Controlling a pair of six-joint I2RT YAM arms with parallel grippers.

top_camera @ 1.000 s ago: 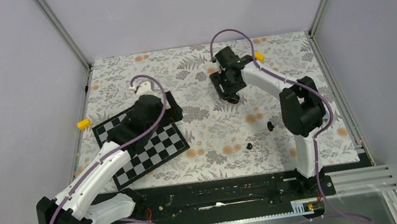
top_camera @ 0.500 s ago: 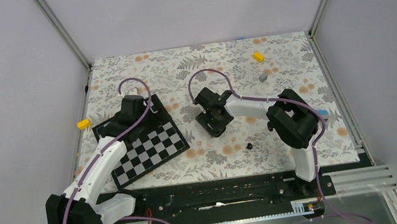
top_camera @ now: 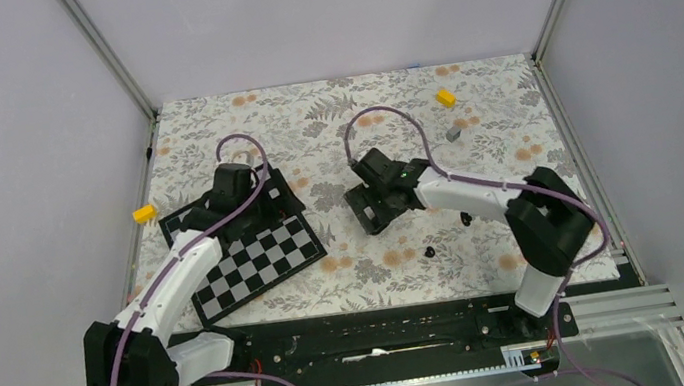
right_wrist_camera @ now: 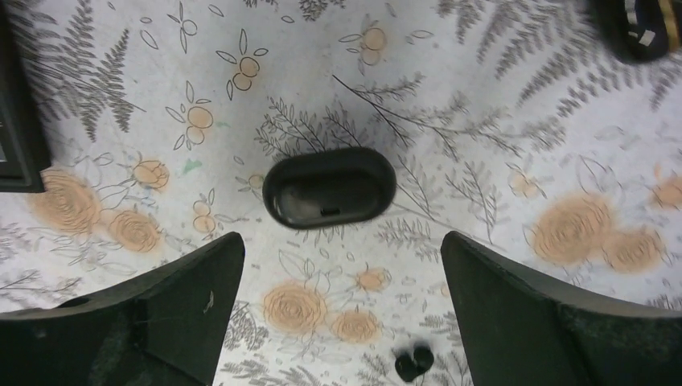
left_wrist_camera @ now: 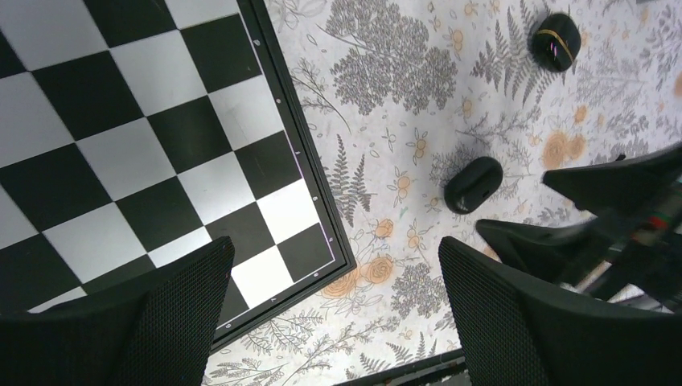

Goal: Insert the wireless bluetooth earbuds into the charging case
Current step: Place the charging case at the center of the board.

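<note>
the floral cloth point(top_camera: 347, 111) is covering the whole table. The left arm point(top_camera: 170, 288) is reaching out over the chessboard point(top_camera: 266, 254); the right arm point(top_camera: 480, 196) is bending in toward mid-table. The left gripper point(left_wrist_camera: 335, 245) is hanging above the board's corner, fingers spread wide, gripping nothing. The right gripper point(right_wrist_camera: 339, 241) is standing just as wide, nothing clamped.

The charging case point(right_wrist_camera: 330, 186) is lying on the cloth to the right of the board's corner. It's sitting in line with the gap between the right fingers, just past their tips, touching neither. From the left wrist view it's sitting just beside the nearer right fingertip, a sliver of cloth showing between.

It's showing as a black rounded oval, long axis running across the gap. A raised rim is framing a darker middle, with a small slot near one long edge. Can't tell if it's open or closed.

A round black thing with a gold line point(left_wrist_camera: 556, 40) is sitting beyond the case, apart from it. One yellow block point(top_camera: 145, 214) is sitting at the cloth's left edge, a second yellow block point(top_camera: 446, 97) far right, a grey bit point(top_camera: 453, 134) near it.

One earbud point(top_camera: 429, 252) is lying on the cloth on the near side of the right gripper. The second earbud point(top_camera: 466, 217) is lying just beside the right forearm. Both tiny, black, outside the case.
</note>
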